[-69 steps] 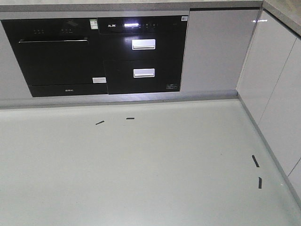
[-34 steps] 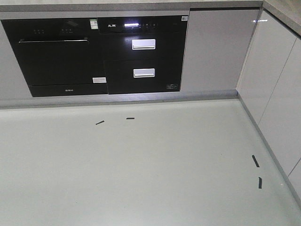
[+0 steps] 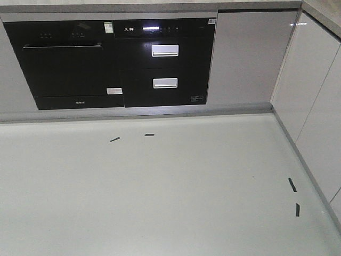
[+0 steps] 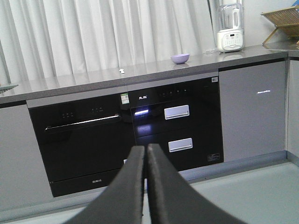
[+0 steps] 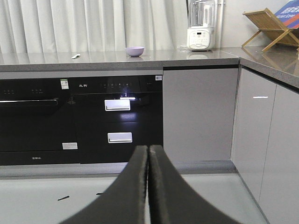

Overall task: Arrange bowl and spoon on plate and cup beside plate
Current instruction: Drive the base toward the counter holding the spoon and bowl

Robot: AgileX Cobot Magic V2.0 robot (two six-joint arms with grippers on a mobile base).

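The lavender bowl (image 4: 180,58) (image 5: 135,51) sits far off on the grey counter. A small pale spoon (image 4: 121,71) (image 5: 75,56) lies on the same counter, left of the bowl and well apart from it. The plate and the cup are out of view. My left gripper (image 4: 145,148) is shut with nothing between its dark fingers, and it points at the black appliances well short of the counter. My right gripper (image 5: 148,148) is also shut and empty, high above the floor. Neither gripper shows in the front view.
A grey counter (image 5: 196,57) runs over a black oven (image 3: 64,61) and black drawers (image 3: 164,64). A white blender (image 5: 201,25) and a wooden dish rack (image 5: 271,28) stand at the right. White cabinets (image 3: 319,106) wall the right side. Black tape marks (image 3: 292,184) lie on the floor.
In the front view the whole scene has slid a few pixels right and down, so the camera has shifted slightly. Nothing else differs.
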